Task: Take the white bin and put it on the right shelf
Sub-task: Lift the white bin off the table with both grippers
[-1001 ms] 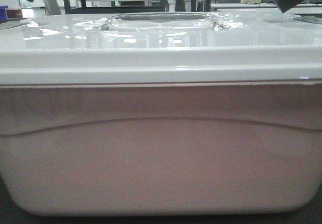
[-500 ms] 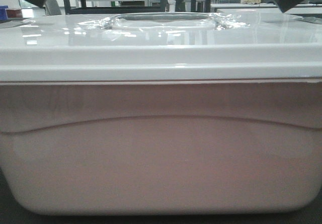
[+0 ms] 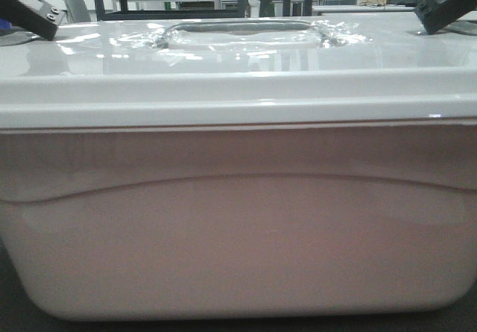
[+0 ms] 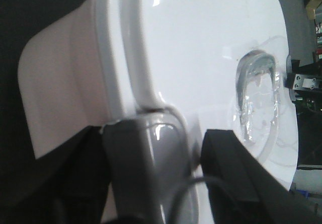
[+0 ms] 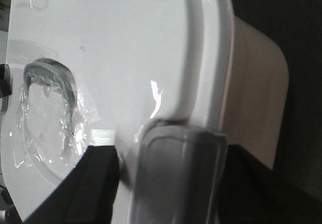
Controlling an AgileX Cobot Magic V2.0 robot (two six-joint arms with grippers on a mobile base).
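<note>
Dead ahead of the base, filling the front view edge to edge: the white bin (image 3: 238, 235), sitting on a dark desk (image 3: 9, 318), lid (image 3: 223, 63) on, moulded handle (image 3: 238, 27) centred on top. Its long axis runs left to right across the robot, so each short end faces one arm. At the left end is the left claw (image 4: 157, 143), at the right end the right claw (image 5: 168, 156). From the front they show only as dark tips at the upper corners, about level with the lid. Neither arm is nearer, a mirrored pair. Left wrist view: claw spread wide, straddling the end rim where a grey latch (image 4: 146, 173) wraps over it, one finger (image 4: 236, 183) above the lid, the other outside, below the lip. A strip of lid shows between the inner finger and the latch, so nothing is clamped. Right wrist view: same layout, a matching latch (image 5: 176, 178) between wide-set fingers, with a gap on the lid side. The outer fingers probably clear the wall under the rim, but that side is too dark to be sure. Judgement: the rim already lies between each pair of fingers, so the next move looks like closing on both ends together and lifting level. The right shelf cannot be picked out in any view.
</note>
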